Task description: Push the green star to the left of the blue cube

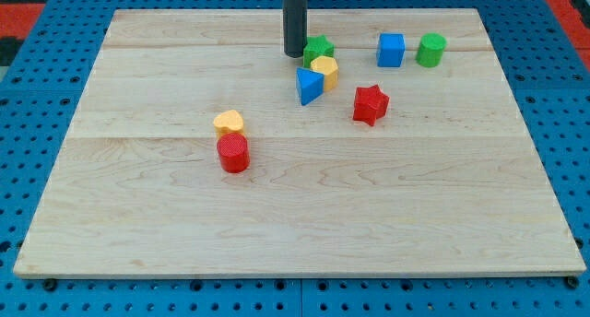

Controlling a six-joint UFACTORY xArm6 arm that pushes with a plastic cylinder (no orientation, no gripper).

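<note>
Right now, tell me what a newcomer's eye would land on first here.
First, my tip, the dark rod's end near the view's top, just left of the green star. That star crowds a yellow block and a blue triangle. The blue cube sits apart to the right, beside a green cylinder.

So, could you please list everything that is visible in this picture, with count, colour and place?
green star: 1, green, top centre, just right of my tip
yellow block: 1, yellow, touching below the star
blue triangular block: 1, blue, centre
red star: 1, red, right of centre
blue cube: 1, blue, top right
green cylinder: 1, green, right of cube
second yellow block: 1, yellow, left of centre
red cylinder: 1, red, below it
wooden board: 1, light wood
my tip: 1, dark rod, top centre
</note>
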